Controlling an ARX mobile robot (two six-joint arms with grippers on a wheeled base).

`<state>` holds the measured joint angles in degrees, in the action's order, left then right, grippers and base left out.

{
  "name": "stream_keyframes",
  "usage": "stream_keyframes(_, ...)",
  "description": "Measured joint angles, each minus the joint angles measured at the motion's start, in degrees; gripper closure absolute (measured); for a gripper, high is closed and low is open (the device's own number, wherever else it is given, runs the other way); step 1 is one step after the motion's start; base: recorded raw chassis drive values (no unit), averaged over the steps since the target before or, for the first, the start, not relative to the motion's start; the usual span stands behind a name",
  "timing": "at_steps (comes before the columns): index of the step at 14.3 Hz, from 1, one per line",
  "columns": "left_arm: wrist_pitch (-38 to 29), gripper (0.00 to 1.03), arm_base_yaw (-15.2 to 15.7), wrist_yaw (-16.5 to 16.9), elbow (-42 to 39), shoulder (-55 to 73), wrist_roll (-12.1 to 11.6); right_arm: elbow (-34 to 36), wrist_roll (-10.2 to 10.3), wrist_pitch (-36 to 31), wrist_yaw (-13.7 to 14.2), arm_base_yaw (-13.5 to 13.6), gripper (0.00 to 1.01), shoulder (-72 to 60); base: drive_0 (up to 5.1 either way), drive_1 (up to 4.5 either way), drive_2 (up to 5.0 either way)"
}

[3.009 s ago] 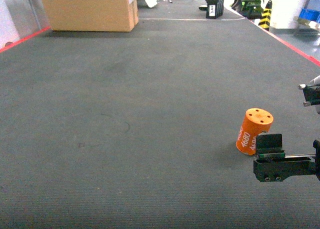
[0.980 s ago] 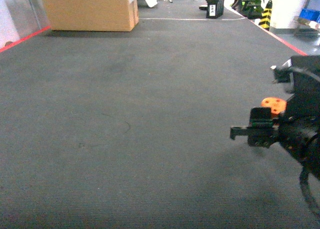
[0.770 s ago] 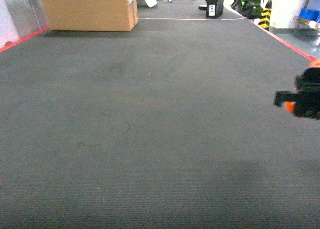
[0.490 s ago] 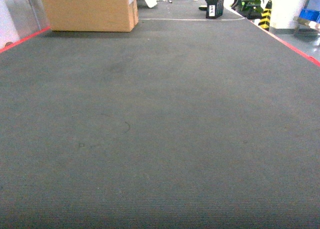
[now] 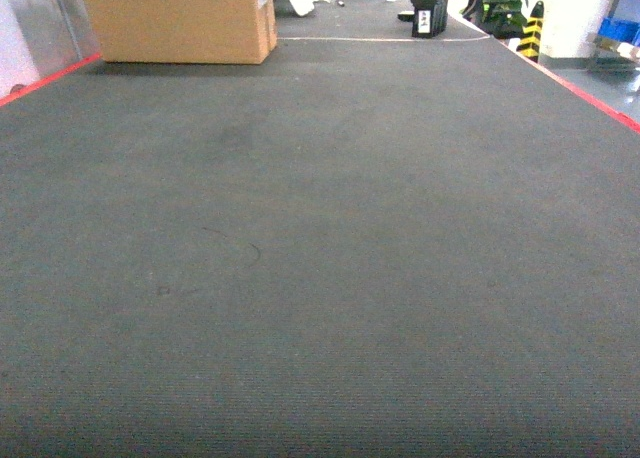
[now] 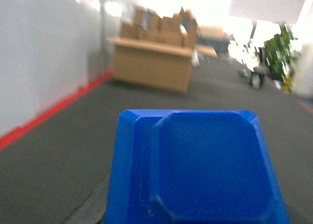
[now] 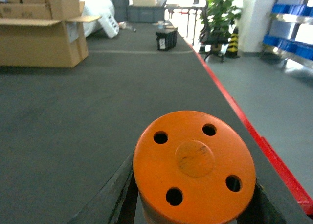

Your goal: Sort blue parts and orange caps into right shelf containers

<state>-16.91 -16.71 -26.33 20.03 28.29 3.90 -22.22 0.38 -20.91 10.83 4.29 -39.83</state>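
Head view shows only dark grey carpet floor [image 5: 320, 278], a cardboard box [image 5: 178, 18] at far left and red floor tape [image 5: 590, 90] along the right; neither arm appears there. Right wrist view shows an orange cap [image 7: 194, 166] filling the foreground, flat top with four holes facing the camera, held between the dark fingers [image 7: 115, 190] of the right claw. Left wrist view shows a blue part [image 6: 195, 168] close to the lens, held in the left claw. Blue shelf containers [image 7: 288, 40] sit far right. Carrying appears underway; next, the cap needs moving rightward over a container before release.
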Motion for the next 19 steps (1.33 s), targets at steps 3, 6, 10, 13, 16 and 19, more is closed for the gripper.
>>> stream_keyframes(3, 11.2, 0.61, 7.0, 15.8, -3.1, -5.3, -2.8, 6.1, 0.0, 3.2, -10.6, -4.6, 0.55, 5.9, 0.0, 0.0, 0.0)
stream_keyframes(6, 10.0, 0.61, 11.5, 21.4, -8.4, -9.3, -2.9, 11.4, 0.0, 2.6, -10.7, -4.3, 0.55, 10.1, 0.0, 0.0, 0.0)
stream_keyframes(10, 9.7, 0.61, 16.5, 26.3, -13.2, -13.8, -3.0, 15.9, 0.0, 3.6, -10.8, -4.3, 0.55, 15.8, 0.0, 0.0, 0.0)
stream_keyframes(13, 10.1, 0.61, 16.6, 26.3, -15.3, -16.6, -3.0, 18.2, 0.0, 5.4, -10.8, -4.3, 0.55, 19.8, 0.0, 0.0, 0.0)
stream_keyframes(16, 17.1, 0.61, 16.6, 26.3, -17.1, -25.7, -3.1, 19.6, 0.0, 7.9, -10.8, -4.3, 0.55, 23.7, 0.0, 0.0, 0.0)
stream_keyframes(19, 17.4, 0.61, 16.6, 26.3, -17.5, -26.0, -3.1, 21.5, 0.0, 8.3, -10.8, -4.3, 0.55, 27.1, 0.0, 0.0, 0.0)
